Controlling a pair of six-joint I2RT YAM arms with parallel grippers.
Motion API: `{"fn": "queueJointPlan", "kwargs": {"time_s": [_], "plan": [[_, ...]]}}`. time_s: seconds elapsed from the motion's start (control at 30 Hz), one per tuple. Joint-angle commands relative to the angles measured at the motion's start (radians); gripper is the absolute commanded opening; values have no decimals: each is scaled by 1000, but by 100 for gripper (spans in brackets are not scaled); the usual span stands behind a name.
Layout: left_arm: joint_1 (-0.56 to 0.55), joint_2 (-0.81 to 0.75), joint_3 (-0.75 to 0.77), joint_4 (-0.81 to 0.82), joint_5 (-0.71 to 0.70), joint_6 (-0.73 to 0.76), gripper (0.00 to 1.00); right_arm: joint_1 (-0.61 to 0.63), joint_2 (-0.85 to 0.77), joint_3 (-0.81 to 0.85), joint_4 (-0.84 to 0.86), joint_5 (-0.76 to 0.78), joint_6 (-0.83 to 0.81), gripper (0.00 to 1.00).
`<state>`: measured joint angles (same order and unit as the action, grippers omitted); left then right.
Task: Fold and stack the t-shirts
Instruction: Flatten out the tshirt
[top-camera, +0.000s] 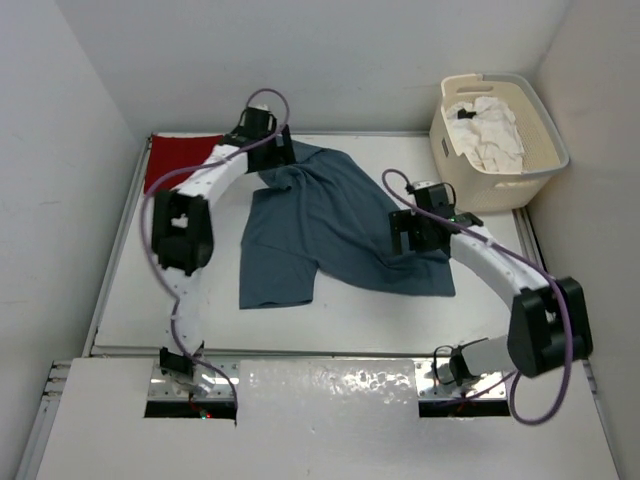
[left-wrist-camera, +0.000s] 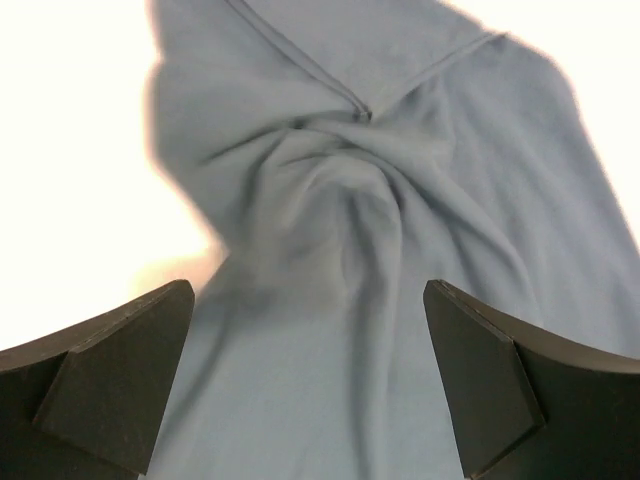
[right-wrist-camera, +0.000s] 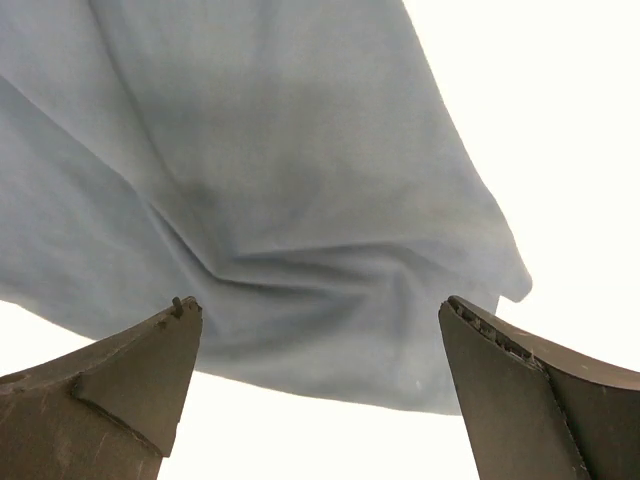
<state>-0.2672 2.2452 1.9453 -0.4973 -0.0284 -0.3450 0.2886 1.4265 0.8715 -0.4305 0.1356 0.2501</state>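
Note:
A slate blue-grey t-shirt (top-camera: 335, 225) lies rumpled and partly spread in the middle of the white table. My left gripper (top-camera: 272, 150) hovers over its far left end, open, with bunched cloth and a seam (left-wrist-camera: 350, 190) between and beyond its black fingers (left-wrist-camera: 120, 375). My right gripper (top-camera: 416, 232) is over the shirt's right edge, open, with the wrinkled hem (right-wrist-camera: 300, 250) just past its fingertips (right-wrist-camera: 500, 380). Neither holds cloth. A red t-shirt (top-camera: 172, 160) lies flat at the far left corner. A white t-shirt (top-camera: 490, 132) sits crumpled in the basket.
The cream perforated laundry basket (top-camera: 540, 150) stands at the far right corner. White walls close in the table on the left, back and right. Purple cables loop along both arms. Bare table (top-camera: 350, 320) lies in front of the blue shirt.

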Motion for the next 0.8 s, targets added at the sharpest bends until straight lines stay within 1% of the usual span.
{"fn": "queueJointPlan", "kwargs": {"time_s": [0.0,0.07,0.1,0.13,0.17,0.23,0.27,0.3,0.33,0.37,0.43,0.5,0.57,0.63,0.7,0.77], "plan": [[-32,-391,-209,20,-121,3,100,-46,-125,-41,-92,70,78,99],[-32,-502,-348,17,-175,-38,100,-84,-165,-96,-122,94,109,99],[-32,-612,-493,16,-179,-92,100,-121,-204,-112,-132,107,129,99],[-32,-663,-566,16,-177,-113,100,-134,-221,-129,-140,122,141,99],[-32,-765,-708,16,-154,-136,100,-163,-236,-155,-158,133,149,99],[-32,-855,-833,10,-137,-205,100,-178,-277,-180,-181,133,170,99],[-32,-933,-886,-30,-143,-231,100,-192,-288,-201,-185,133,173,99],[-32,-969,-980,-47,-139,-250,100,-196,-300,-213,-188,139,184,99],[-32,-998,-1023,-62,-134,-285,100,-201,-308,-224,-186,145,189,99],[-32,-1047,-1102,-92,-124,-301,100,-212,-316,-239,-183,139,189,99],[-32,-1076,-1172,-113,-113,-351,100,-220,-314,-246,-185,134,195,99],[-32,-1101,-1258,-121,-82,-368,100,-224,-316,-253,-186,136,201,99],[-32,-1108,-1314,-147,-99,-416,100,-227,-324,-264,-183,142,204,99],[-32,-1116,-1345,-155,-79,-448,100,-230,-325,-273,-177,141,210,99],[-32,-1130,-1398,-136,-61,-463,100,-233,-322,-279,-171,133,210,99],[-32,-1128,-1454,-84,-26,-460,100,-236,-322,-289,-162,125,212,99]]}}
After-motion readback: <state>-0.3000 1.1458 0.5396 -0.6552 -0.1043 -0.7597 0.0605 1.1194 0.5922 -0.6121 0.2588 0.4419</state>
